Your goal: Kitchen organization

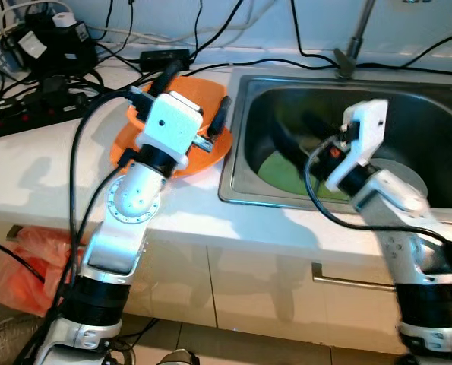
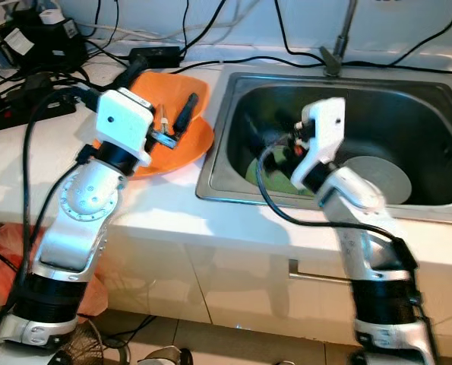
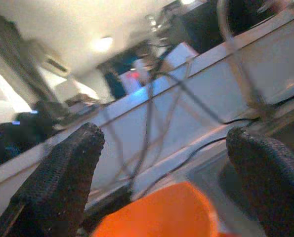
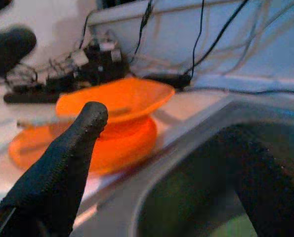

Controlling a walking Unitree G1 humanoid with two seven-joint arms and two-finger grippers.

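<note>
The orange bowl [image 2: 172, 141] near the surface's sink edge looks like light, stiff, slick plastic; grip its rim. Both the left gripper [image 1: 194, 95] and right gripper [image 4: 171, 168] are released.

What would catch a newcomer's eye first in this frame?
The bright orange bowl on the white counter, just left of the steel sink, stands out most, with the left gripper open above it. The right gripper is held open above the sink basin, over something green lying at its bottom.
</note>
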